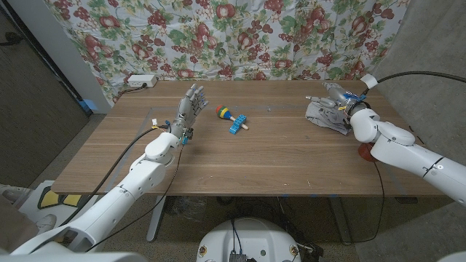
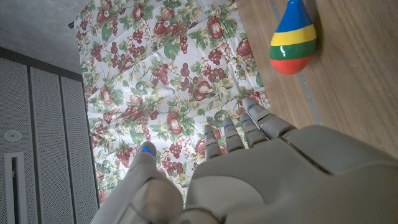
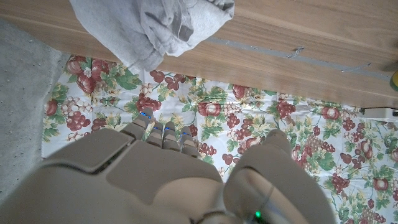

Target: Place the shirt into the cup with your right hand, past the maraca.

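Right hand (image 1: 341, 98) over grey shirt (image 1: 325, 115), fingers spread, nothing held. Gather a thick fold before lifting; clear maraca (image 1: 224, 113). Left hand (image 1: 186, 113) spread, idle.

Crumpled grey shirt (image 1: 325, 115) right of maraca (image 1: 231, 120)

Behind your wooden table (image 1: 284, 156) hangs a floral cloth backdrop printed with red fruit and green leaves (image 1: 240, 36). Grey wall (image 1: 44, 44) to the left; white power strip (image 1: 140, 81) at the table's far left corner. Grey wall (image 1: 429, 102) on the right.
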Tool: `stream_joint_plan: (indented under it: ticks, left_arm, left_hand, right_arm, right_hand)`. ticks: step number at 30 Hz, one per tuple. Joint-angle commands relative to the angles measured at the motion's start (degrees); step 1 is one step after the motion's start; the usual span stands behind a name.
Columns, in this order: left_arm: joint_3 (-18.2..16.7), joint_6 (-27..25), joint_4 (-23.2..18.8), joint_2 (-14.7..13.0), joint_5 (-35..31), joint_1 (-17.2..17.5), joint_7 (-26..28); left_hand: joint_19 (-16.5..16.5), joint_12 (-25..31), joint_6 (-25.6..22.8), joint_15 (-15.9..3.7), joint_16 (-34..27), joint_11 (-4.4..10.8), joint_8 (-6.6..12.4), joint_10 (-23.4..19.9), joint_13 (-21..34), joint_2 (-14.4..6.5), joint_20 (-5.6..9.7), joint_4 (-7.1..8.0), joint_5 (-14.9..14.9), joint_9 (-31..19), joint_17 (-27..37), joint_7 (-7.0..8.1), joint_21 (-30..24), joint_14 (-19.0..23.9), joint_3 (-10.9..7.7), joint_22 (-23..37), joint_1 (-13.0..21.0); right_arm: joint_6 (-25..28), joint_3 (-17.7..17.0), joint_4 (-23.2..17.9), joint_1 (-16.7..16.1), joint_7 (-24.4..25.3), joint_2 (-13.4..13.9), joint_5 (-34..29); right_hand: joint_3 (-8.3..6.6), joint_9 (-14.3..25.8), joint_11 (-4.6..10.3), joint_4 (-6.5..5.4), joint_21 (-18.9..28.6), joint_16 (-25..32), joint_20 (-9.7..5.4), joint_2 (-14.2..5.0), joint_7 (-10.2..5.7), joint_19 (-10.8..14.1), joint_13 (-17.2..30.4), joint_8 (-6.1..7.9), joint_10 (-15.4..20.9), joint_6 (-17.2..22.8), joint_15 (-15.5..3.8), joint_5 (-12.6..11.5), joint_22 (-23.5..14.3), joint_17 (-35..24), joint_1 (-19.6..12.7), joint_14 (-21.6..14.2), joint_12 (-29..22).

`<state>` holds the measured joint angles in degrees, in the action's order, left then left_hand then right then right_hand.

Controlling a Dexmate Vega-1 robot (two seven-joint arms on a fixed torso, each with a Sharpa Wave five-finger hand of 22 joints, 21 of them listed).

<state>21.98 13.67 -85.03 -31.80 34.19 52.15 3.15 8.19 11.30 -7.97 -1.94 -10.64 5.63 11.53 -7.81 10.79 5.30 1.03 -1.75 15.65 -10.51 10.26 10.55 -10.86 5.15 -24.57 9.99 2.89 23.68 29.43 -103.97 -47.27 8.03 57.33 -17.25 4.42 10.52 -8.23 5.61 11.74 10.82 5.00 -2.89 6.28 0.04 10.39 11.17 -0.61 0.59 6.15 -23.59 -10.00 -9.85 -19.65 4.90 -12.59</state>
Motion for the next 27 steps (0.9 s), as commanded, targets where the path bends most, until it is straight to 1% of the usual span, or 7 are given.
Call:
stream_joint_plan:
  ticks: [1, 11, 20, 27]
  left_arm:
    - [-0.4, -0.4, -0.3, -0.4, 0.4, 0.3, -0.1]
    - [-0.2, -0.3, 0.4, -0.2, 0.5, -0.1, -0.6]
    - [-0.2, -0.3, 0.5, -0.1, 0.5, -0.1, -0.5]
    - [-0.1, -0.3, 0.5, 0.1, 0.6, 0.0, -0.4]
  left_hand:
    - [-0.1, 0.4, -0.6, -2.26, -0.2, -0.12, -0.16, -0.3, 0.1, -0.5, -0.04, -0.19, 0.0, -0.2, 0.1, 0.12, -0.4, -0.3, -0.07, 0.2, 0.0]
    - [-0.1, 0.3, -0.6, -2.27, -0.2, -0.17, -0.17, -0.3, 0.1, -0.5, -0.04, -0.25, -0.1, -0.2, 0.1, 0.1, -0.4, -0.3, -0.05, 0.2, 0.0]
    - [-0.2, 0.3, -0.7, -2.23, -0.2, -0.2, -0.18, -0.3, 0.1, -0.6, -0.02, -0.31, -0.1, -0.2, 0.1, 0.07, -0.4, -0.4, -0.04, 0.2, 0.0]
    - [-0.2, 0.3, -0.6, -2.23, -0.2, -0.21, -0.2, -0.3, 0.1, -0.6, 0.0, -0.34, -0.2, -0.2, 0.1, 0.09, -0.4, -0.4, -0.03, 0.2, -0.1]
  right_arm:
    - [1.2, 0.4, 1.0, 0.7, -0.3, -0.6, -0.4]
    - [1.7, 1.7, 2.6, 1.9, -1.7, -0.9, -0.8]
    - [2.1, 2.6, 4.0, 2.9, -1.8, -1.4, -1.3]
    - [2.3, 3.1, 5.0, 3.5, -1.9, -1.8, -1.4]
  right_hand:
    - [-0.1, 0.2, -0.17, 0.4, 0.0, 0.0, -0.29, -0.01, 0.64, 0.2, 0.2, 0.13, 0.2, -0.2, -0.43, -0.2, -0.1, -0.2, -0.8, 0.0, 0.0]
    - [-0.07, 0.2, 0.04, 0.47, -0.2, -0.2, -0.51, -0.03, 0.71, 0.1, 0.2, 0.07, 0.1, -0.4, -0.63, -0.4, -0.1, -0.2, -1.0, 0.2, 0.1]
    - [-0.02, 0.2, 0.14, 0.51, -0.3, -0.5, -0.6, -0.07, 0.73, -0.2, 0.2, 0.0, -0.5, -0.5, -0.76, -0.6, -0.1, -0.2, -1.1, 0.7, 0.3]
    - [0.01, 0.2, 0.06, 0.53, -0.5, -0.6, -0.47, -0.1, 0.78, -0.5, 0.2, -0.04, -0.8, -0.7, -0.52, -0.8, -0.1, -0.2, -1.1, 1.0, 0.5]
